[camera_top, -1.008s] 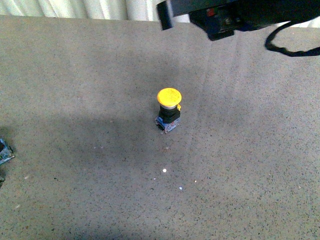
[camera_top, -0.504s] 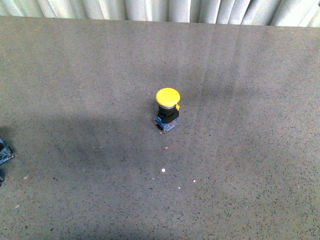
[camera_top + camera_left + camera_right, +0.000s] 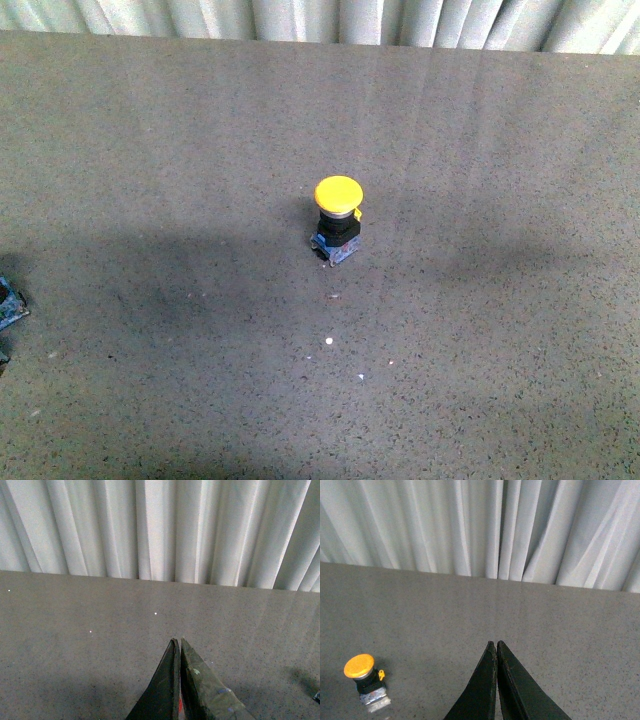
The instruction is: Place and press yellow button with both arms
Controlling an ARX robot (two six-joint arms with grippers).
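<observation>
Sitting upright mid-table, the yellow button (image 3: 338, 193) is waiting while we're keeping both the left gripper (image 3: 179, 642) and right gripper (image 3: 496, 645) pinched together empty, with neither of them over the cap.

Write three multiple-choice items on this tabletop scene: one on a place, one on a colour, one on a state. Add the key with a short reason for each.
1. In the front view, where does the yellow button stand?
A. Near the middle of the table
B. At the far edge by the curtain
C. In a hand

2. What colour is the button's collar, just under the cap?
A. Red
B. Black
C. White

3. How do the fingers of the right hand stand?
A. Spread wide
B. Clamped on the button
C. Closed together on nothing

Key: 1 A, it stands upright alone in mid-table. 2 B, a black ring sits between yellow cap and blue-grey base. 3 C, the tips meet, the button sits apart; the left hand looks the same.
</observation>
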